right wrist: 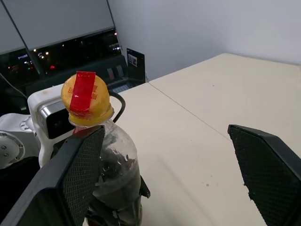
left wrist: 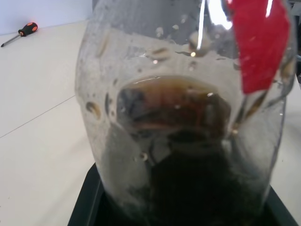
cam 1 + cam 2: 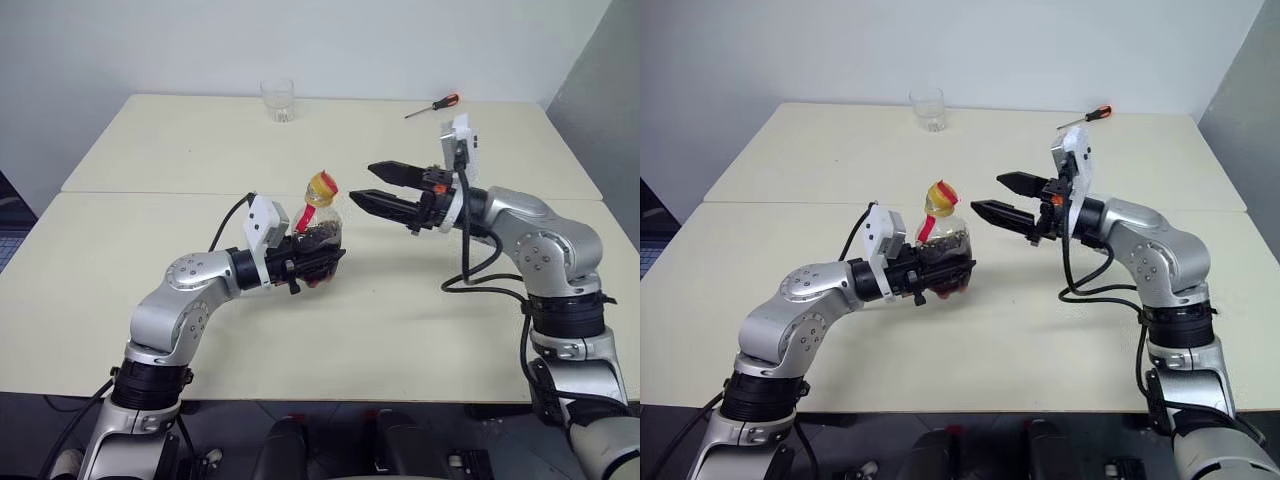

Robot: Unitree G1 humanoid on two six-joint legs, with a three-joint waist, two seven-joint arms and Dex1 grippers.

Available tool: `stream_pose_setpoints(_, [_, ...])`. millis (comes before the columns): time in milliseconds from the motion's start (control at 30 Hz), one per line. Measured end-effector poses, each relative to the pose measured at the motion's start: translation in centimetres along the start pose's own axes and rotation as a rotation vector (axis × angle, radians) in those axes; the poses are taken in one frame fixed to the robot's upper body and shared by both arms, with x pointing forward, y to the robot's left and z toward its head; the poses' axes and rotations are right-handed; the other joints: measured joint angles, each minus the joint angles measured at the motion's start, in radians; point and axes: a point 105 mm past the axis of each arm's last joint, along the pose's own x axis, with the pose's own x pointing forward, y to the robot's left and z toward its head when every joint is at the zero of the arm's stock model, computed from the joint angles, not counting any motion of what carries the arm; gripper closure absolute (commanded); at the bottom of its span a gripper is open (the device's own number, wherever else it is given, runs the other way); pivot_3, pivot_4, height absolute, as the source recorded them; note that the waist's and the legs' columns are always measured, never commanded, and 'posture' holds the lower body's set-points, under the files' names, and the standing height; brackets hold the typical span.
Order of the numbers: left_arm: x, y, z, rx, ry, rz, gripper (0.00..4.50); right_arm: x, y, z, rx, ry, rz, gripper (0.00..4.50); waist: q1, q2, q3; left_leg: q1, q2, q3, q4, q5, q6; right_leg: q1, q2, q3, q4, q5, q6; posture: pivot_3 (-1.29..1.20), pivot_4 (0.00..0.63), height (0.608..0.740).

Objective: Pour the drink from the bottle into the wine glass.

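— Where's the bottle [image 3: 322,228] right now?

— Just left of centre in the head view, held off the table [image 3: 200,330]. The left gripper [image 3: 318,262] has its black fingers pinching the round body, and the bottle leans a little to the right, yellow cap [image 3: 322,186] on top with the red strip running over it.

— And the drink [image 2: 174,113]?

— Dark, sitting low in the bottle; droplets cling to the clear wall above it.

— The other arm?

— The right gripper [image 3: 372,186] sits right of centre, pointing at the cap, fingers spread wide with nothing between them, just beside the cap but apart from it.

— Anything else?

— A clear tumbler [image 3: 278,100] at top centre, and an orange-handled screwdriver [image 3: 433,105] further right.
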Motion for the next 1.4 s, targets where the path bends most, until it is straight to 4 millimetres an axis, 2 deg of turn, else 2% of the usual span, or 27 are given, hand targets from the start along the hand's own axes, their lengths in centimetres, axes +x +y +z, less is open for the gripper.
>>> stream_pose_setpoints(400, [0.1, 0.0, 0.5, 0.014, -0.007, -0.006, 2.63, 0.8, 1.9, 0.3, 0.113, -0.046, 0.108, 0.04, 0.0, 0.0, 0.0, 0.0, 0.0, 0.0, 0.0, 0.0, 0.0, 0.0, 0.0, 0.0, 0.0, 0.0, 0.0, 0.0, 0.15, 0.74])
stream_pose_setpoints(500, [0.1, 0.0, 0.5, 0.014, -0.007, -0.006, 2.63, 1.6, 2.5, 0.9, 0.16, -0.091, 0.135, 0.04, -0.002, 0.0, 0.0, 0.0, 0.0, 0.0, 0.0, 0.0, 0.0, 0.0, 0.0, 0.0, 0.0, 0.0, 0.0, 0.0, 0.15, 0.74])
stream_pose_setpoints(833, [0.1, 0.0, 0.5, 0.014, -0.007, -0.005, 2.63, 3.0, 3.6, 2.4, 0.164, -0.137, 0.176, 0.04, 0.0, 0.0, 0.0, 0.0, 0.0, 0.0, 0.0, 0.0, 0.0, 0.0, 0.0, 0.0, 0.0, 0.0, 0.0, 0.0, 0.15, 0.74])
stream_pose_setpoints(1067, [0.1, 0.1, 0.5, 0.014, -0.007, -0.004, 2.63, 3.8, 4.8, 2.2, 0.126, -0.131, 0.227, 0.04, 0.0, 0.0, 0.0, 0.0, 0.0, 0.0, 0.0, 0.0, 0.0, 0.0, 0.0, 0.0, 0.0, 0.0, 0.0, 0.0, 0.15, 0.74])
stream_pose_setpoints(1400, [0.2, 0.1, 0.5, 0.014, -0.007, -0.003, 2.63, 4.2, 4.1, 1.5, 0.114, -0.139, 0.182, 0.04, 0.0, 0.0, 0.0, 0.0, 0.0, 0.0, 0.0, 0.0, 0.0, 0.0, 0.0, 0.0, 0.0, 0.0, 0.0, 0.0, 0.15, 0.74])
